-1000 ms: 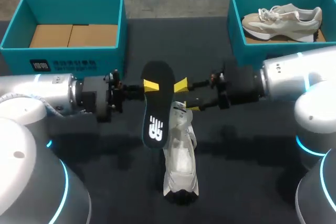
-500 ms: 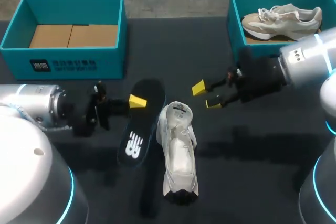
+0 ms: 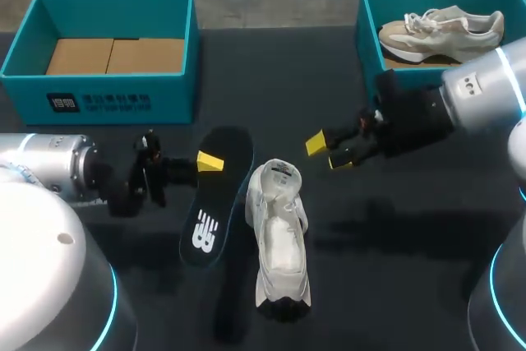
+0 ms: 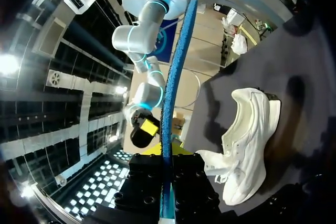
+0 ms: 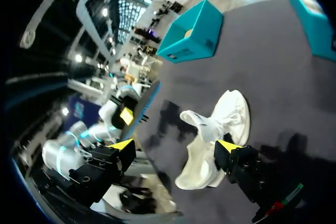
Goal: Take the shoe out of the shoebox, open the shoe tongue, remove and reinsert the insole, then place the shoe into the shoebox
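A black insole [image 3: 212,199] hangs tilted beside the white shoe [image 3: 279,236], which lies on the dark table with its tongue pulled open. My left gripper [image 3: 209,162] is shut on the insole's upper edge. In the left wrist view the insole [image 4: 173,77] shows edge-on, blue, between the gripper [image 4: 167,153] and runs ahead of it; the shoe [image 4: 247,140] lies off to one side. My right gripper [image 3: 327,152] hovers open and empty to the right of the shoe's opening. Its wrist view has the shoe [image 5: 215,135] ahead of the spread gripper [image 5: 175,145].
An open teal shoebox [image 3: 29,80] with a bare cardboard floor stands at the back left. A second teal box [image 3: 368,47] at the back right holds a beige shoe [image 3: 444,26]. Dark tabletop stretches between the boxes and in front of the shoe.
My left gripper has carried the insole left, off from above the shoe. My right gripper has drawn back to the right, away from the insole.
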Controlling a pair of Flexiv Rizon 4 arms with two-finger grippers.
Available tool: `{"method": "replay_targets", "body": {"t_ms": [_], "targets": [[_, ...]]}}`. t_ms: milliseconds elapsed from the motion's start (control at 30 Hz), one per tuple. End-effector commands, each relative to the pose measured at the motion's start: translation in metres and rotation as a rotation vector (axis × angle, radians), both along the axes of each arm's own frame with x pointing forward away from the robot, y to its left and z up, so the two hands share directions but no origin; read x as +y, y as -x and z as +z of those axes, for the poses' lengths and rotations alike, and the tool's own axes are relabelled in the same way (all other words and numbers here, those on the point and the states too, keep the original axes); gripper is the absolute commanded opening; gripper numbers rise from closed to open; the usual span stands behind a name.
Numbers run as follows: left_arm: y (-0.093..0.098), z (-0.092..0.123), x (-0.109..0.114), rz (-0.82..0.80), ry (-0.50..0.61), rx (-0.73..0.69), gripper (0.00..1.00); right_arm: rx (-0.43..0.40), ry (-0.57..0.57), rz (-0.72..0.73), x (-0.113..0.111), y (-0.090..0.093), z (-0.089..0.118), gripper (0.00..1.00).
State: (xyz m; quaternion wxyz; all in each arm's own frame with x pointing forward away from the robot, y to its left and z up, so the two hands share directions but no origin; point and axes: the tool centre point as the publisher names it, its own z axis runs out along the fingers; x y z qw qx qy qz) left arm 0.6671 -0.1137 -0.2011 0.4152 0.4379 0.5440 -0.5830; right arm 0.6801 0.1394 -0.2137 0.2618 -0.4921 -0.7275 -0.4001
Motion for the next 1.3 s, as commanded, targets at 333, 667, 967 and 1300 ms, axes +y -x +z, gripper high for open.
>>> {"method": "replay_targets", "body": {"t_ms": [333,667,967,1300], "targets": [[0.054,-0.004,0.008,-0.009,-0.023,0.120,0.00,-0.257,0.343,0.159,-0.043,0.033,-0.012,1.00],[0.065,-0.004,0.014,0.001,-0.146,0.040,0.00,-0.257,0.343,0.159,-0.043,0.033,-0.012,1.00],[0.067,-0.012,0.008,-0.003,-0.139,0.099,0.00,-0.480,0.514,0.387,-0.038,0.036,-0.023,1.00],[0.087,-0.017,-0.003,-0.050,-0.168,0.208,0.00,-0.635,0.544,0.559,-0.052,0.044,-0.047,1.00]]}}
